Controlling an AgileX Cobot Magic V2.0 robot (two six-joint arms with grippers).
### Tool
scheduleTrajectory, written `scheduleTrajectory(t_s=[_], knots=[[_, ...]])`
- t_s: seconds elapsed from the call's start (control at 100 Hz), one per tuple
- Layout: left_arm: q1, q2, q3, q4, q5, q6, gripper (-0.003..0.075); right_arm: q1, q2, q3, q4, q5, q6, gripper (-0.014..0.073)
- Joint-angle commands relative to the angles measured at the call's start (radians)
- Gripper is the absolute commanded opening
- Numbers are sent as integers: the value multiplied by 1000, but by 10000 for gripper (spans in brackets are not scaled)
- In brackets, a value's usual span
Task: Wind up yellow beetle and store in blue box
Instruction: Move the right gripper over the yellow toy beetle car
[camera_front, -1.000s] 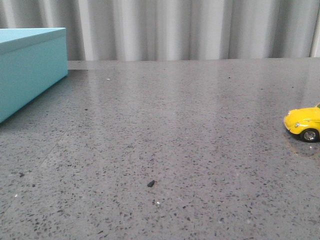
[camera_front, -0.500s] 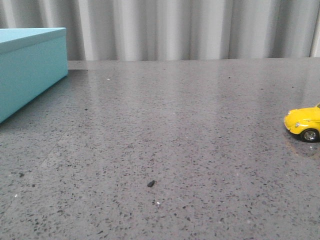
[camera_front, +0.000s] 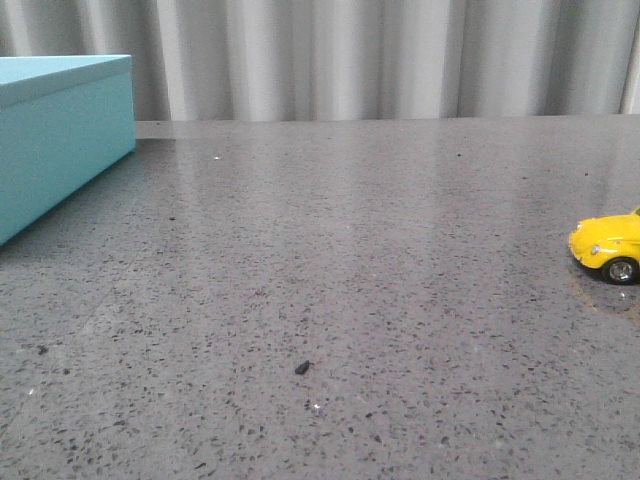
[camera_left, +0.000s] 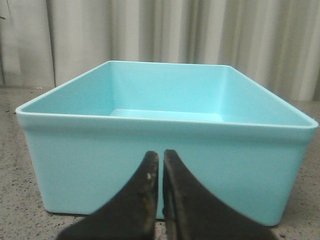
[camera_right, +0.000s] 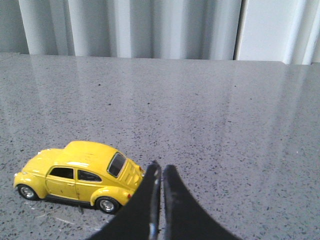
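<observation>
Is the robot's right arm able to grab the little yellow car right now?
Probably yes. The yellow beetle sits in the open on the table, just beyond the right gripper, with nothing between them. The jaws are shut, though, so they would need to open first.

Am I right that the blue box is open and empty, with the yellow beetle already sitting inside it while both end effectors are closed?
Not quite: the yellow beetle is not in the blue box; the right wrist view shows it standing on the table, beside the right end effector. The rest holds: the box is open and empty, and both end effectors, including the left end effector, are closed.
</observation>
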Motion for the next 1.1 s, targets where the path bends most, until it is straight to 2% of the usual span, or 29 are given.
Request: scheduleTrajectory(t_s=[0.0, 0.23, 0.45, 0.54, 0.71, 0.81, 1.09], knots=[[2, -31, 11, -8, -88, 0, -21, -6, -18, 14, 1, -87, -3, -43], [2, 1, -78, -8, -59, 0, -22, -6, 10, -63, 16, 6, -3, -43], [2, 84, -175, -8, -29, 0, -21, -6, 144, -199, 31, 86, -3, -43], [2, 108, -184, -8, -40, 0, -21, -6, 199, -232, 31, 72, -3, -43], [2, 118, -184, -8, -63, 0, -21, -6, 252, -235, 33, -63, -3, -43], [2, 118, -184, -8, -67, 0, -21, -6, 267, -244, 33, -86, -3, -43], [2, 120, -186, -8, -68, 0, -21, -4, 444, -440, 33, 168, -3, -43]])
